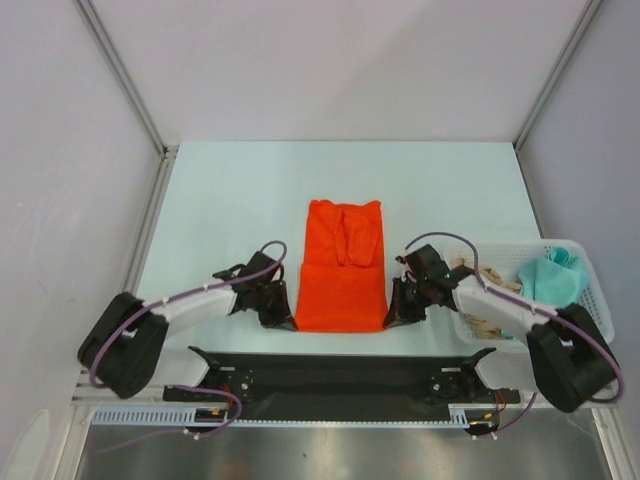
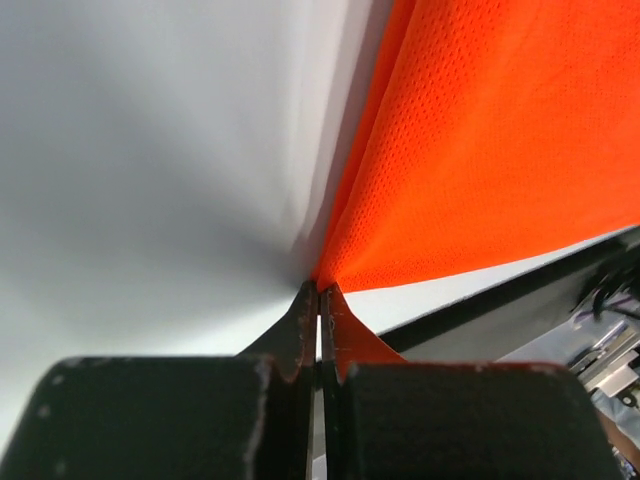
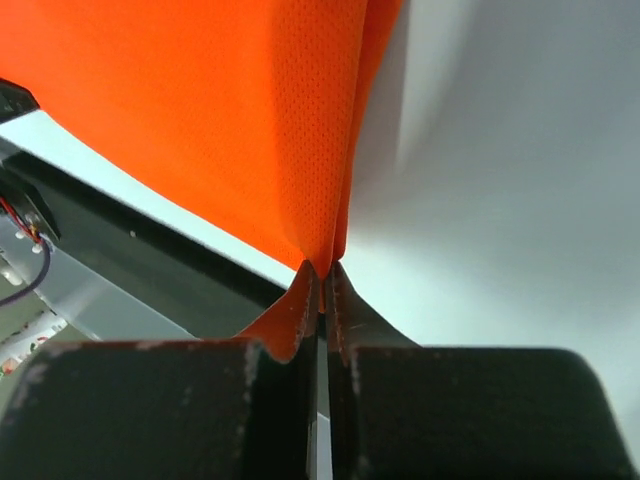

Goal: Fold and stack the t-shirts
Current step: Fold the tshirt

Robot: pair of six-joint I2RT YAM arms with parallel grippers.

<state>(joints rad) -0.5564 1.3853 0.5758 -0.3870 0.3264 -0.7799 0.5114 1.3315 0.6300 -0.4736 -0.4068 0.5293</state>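
The orange-red t-shirt [image 1: 341, 268] lies partly folded in the middle of the table, its sleeves turned in at the far end. My left gripper [image 1: 283, 318] is shut on its near left corner, and the cloth [image 2: 480, 150] stretches away from the fingertips. My right gripper [image 1: 394, 314] is shut on its near right corner, with the cloth [image 3: 230, 120] taut from the tips. The teal-green t-shirt [image 1: 553, 274] sits bunched in the white basket [image 1: 590, 262] at the right. The beige-tan t-shirt [image 1: 488, 275] lies in the same basket, partly hidden by my right arm.
The white mesh basket stands at the table's right edge, close behind my right arm. A black base rail [image 1: 340, 375] runs along the near edge. White enclosure walls with metal posts [image 1: 125, 75] bound the table at left, right and back.
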